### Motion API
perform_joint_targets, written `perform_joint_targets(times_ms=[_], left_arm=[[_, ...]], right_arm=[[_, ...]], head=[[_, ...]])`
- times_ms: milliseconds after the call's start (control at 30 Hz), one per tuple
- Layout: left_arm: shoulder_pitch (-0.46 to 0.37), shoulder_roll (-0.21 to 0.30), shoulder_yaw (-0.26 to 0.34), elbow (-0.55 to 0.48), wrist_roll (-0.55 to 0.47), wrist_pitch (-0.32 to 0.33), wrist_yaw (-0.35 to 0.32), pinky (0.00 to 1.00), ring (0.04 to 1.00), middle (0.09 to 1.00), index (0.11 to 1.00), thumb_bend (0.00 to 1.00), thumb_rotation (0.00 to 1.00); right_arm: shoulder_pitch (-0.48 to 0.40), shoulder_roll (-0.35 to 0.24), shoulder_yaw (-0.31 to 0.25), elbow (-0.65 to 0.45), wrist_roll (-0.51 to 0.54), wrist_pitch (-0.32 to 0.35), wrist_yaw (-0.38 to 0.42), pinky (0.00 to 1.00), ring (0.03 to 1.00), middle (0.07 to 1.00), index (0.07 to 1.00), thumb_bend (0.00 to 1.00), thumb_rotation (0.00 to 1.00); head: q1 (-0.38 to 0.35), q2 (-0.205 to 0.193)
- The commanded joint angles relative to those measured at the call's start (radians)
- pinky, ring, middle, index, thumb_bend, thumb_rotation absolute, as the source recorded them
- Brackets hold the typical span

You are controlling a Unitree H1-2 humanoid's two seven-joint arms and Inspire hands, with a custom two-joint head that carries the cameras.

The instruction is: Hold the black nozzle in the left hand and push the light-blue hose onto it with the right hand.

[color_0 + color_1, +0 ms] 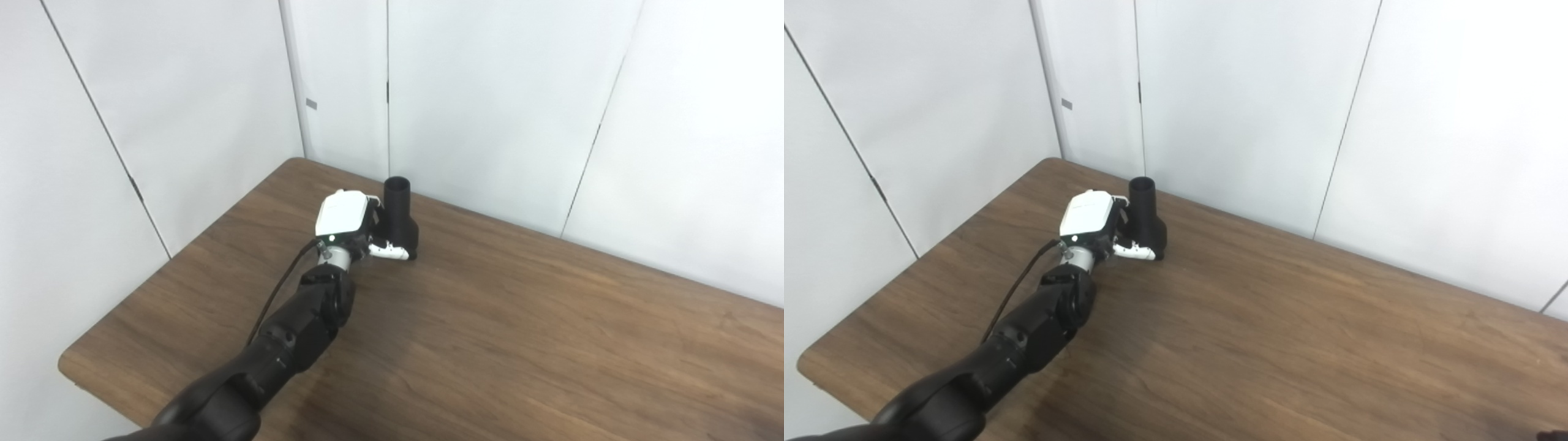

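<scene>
— Where's the left hand (352, 223)?

— Wrapped around the black nozzle's (399, 214) wide base; thumb across the front. It stands upright near the table's (520, 318) far edge.

— Handling?

— Probably rigid, light plastic (smooth, perhaps slippery). Grip low, leaving the neck free. No hose or right hand visible.

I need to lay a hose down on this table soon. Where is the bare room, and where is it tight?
The brown wooden table is bare to the right of the upright black nozzle, out to the picture's right edge and near side. The far left corner is crowded: the left hand is at the nozzle, its arm crossing the near left.
</scene>
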Motion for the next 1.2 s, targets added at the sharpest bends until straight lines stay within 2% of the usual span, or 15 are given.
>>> perform_joint_targets(times_ms=[0,100,200,367,400,500,567,600,700,767,833,967,1167], left_arm=[[0.003,0.008,-0.008,0.032,-0.004,-0.027,-0.006,0.93,0.577,0.480,0.487,0.53,0.00],[0.014,0.008,-0.006,0.024,-0.006,-0.051,0.005,0.91,0.556,0.471,0.495,0.52,0.00],[0.032,0.015,-0.005,-0.001,-0.008,-0.067,0.001,0.90,0.546,0.471,0.497,0.52,0.00],[0.069,0.029,0.013,-0.059,-0.025,-0.112,0.002,0.88,0.513,0.463,0.506,0.52,0.00],[0.076,0.030,0.017,-0.071,-0.028,-0.125,0.002,0.88,0.507,0.460,0.509,0.52,0.00],[0.098,0.037,0.026,-0.107,-0.032,-0.160,0.000,0.89,0.488,0.450,0.518,0.52,0.00],[0.118,0.038,0.030,-0.142,-0.029,-0.178,0.000,0.89,0.474,0.447,0.520,0.52,0.00],[0.129,0.037,0.029,-0.159,-0.025,-0.190,0.004,0.86,0.489,0.437,0.511,0.51,0.00],[0.153,0.034,0.027,-0.197,-0.017,-0.217,0.005,0.85,0.504,0.430,0.502,0.50,0.00],[0.165,0.031,0.028,-0.221,-0.017,-0.228,-0.003,0.85,0.507,0.435,0.502,0.50,0.00],[0.174,0.029,0.024,-0.240,-0.008,-0.237,-0.007,0.85,0.507,0.438,0.501,0.50,0.00],[0.201,0.019,0.021,-0.299,-0.016,-0.247,-0.038,0.88,0.509,0.440,0.496,0.50,0.00],[0.255,-0.005,0.010,-0.384,-0.024,-0.308,-0.065,0.89,0.515,0.444,0.488,0.50,0.00]], right_arm=[[-0.007,0.016,0.004,-0.012,-0.002,-0.006,-0.014,0.38,0.505,0.542,0.505,0.99,0.63],[-0.009,0.027,0.000,-0.027,0.000,-0.002,-0.027,0.38,0.505,0.541,0.506,0.97,0.62],[-0.003,0.042,-0.003,-0.066,-0.012,0.036,-0.051,0.39,0.508,0.543,0.502,0.99,0.61],[0.017,0.072,-0.006,-0.182,-0.061,0.157,-0.096,0.38,0.511,0.548,0.503,0.97,0.61],[0.024,0.077,-0.006,-0.213,-0.067,0.184,-0.101,0.39,0.521,0.557,0.509,0.94,0.61],[0.040,0.086,-0.004,-0.285,-0.067,0.232,-0.106,0.45,0.579,0.606,0.549,0.77,0.54],[0.048,0.080,-0.005,-0.322,-0.065,0.242,-0.103,0.50,0.626,0.649,0.598,0.53,0.49],[0.050,0.083,-0.013,-0.348,-0.062,0.259,-0.111,0.51,0.632,0.656,0.615,0.35,0.35],[0.053,0.089,-0.036,-0.399,-0.072,0.301,-0.136,0.51,0.627,0.653,0.617,0.30,0.24],[0.053,0.091,-0.050,-0.409,-0.082,0.309,-0.151,0.54,0.648,0.668,0.635,0.27,0.08],[0.053,0.085,-0.063,-0.406,-0.078,0.310,-0.158,0.57,0.667,0.685,0.653,0.26,0.02],[0.051,0.064,-0.086,-0.376,-0.088,0.281,-0.164,0.59,0.685,0.704,0.673,0.25,0.00],[0.024,0.101,-0.140,-0.407,-0.044,0.353,-0.219,0.60,0.661,0.664,0.646,0.29,0.00]], head=[[-0.012,-0.002],[-0.046,-0.001],[-0.102,0.017],[-0.198,0.046],[-0.227,0.053],[-0.290,0.070],[-0.314,0.080],[-0.326,0.086],[-0.351,0.097],[-0.364,0.104],[-0.374,0.109],[-0.396,0.115],[-0.457,0.130]])
